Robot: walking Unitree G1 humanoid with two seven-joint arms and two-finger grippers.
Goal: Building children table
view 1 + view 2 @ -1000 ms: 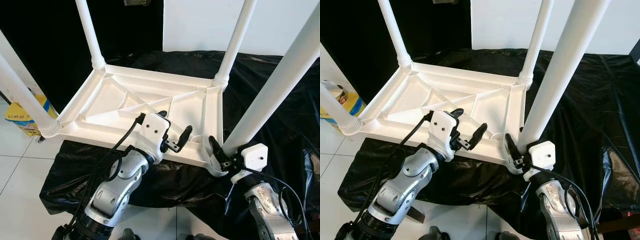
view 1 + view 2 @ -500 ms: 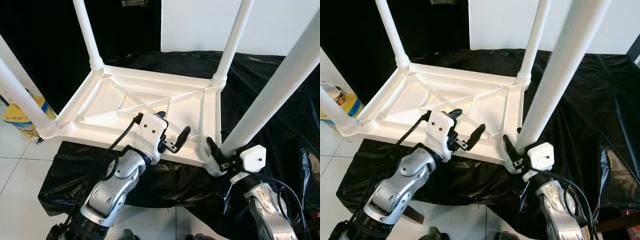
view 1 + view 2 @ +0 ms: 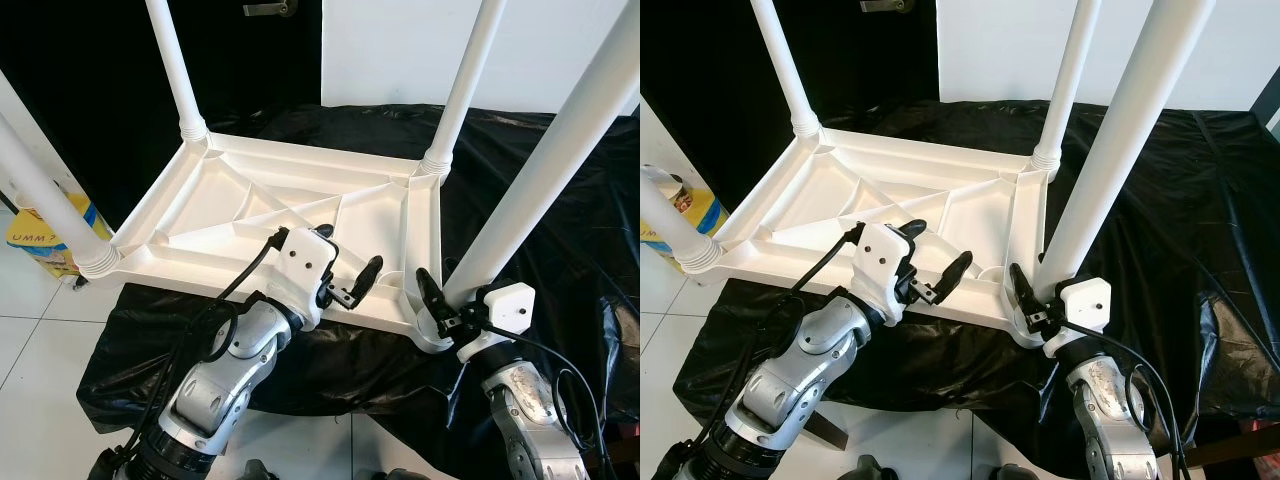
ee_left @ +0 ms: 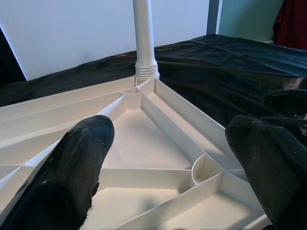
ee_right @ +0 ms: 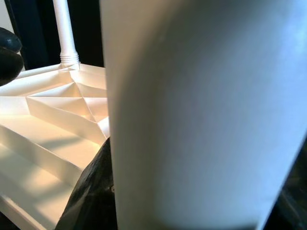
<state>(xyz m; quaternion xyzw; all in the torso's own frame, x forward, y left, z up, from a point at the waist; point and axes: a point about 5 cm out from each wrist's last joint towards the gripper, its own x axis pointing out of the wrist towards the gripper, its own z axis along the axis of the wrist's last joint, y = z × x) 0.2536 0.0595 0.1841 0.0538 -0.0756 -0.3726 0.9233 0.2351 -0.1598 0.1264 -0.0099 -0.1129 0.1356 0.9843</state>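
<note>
A white plastic children's table [image 3: 250, 210] lies upside down on a black sheet [image 3: 330, 360], its ribbed underside facing up. Its legs point upward. My right gripper [image 3: 445, 300] is shut on the near right leg [image 3: 560, 160] just above its socket at the table's corner. That leg [image 5: 201, 110] looms large in the right wrist view, with one black finger [image 5: 93, 191] pressed beside it. My left gripper [image 3: 350, 250] hovers open over the near rim of the table, nothing between its fingers [image 4: 72, 163]. The far right leg [image 4: 144, 38] stands ahead of it.
The black sheet [image 3: 1200, 200] spreads far to the right and behind the table. A yellow bag [image 3: 45, 235] sits on the white tiled floor [image 3: 40, 340] at the left, beside the near left leg [image 3: 40, 195]. A dark doorway and white wall stand behind.
The near right leg stands slightly more upright, with my right gripper still at its base. The left gripper has barely moved. The camera has shifted a little.
</note>
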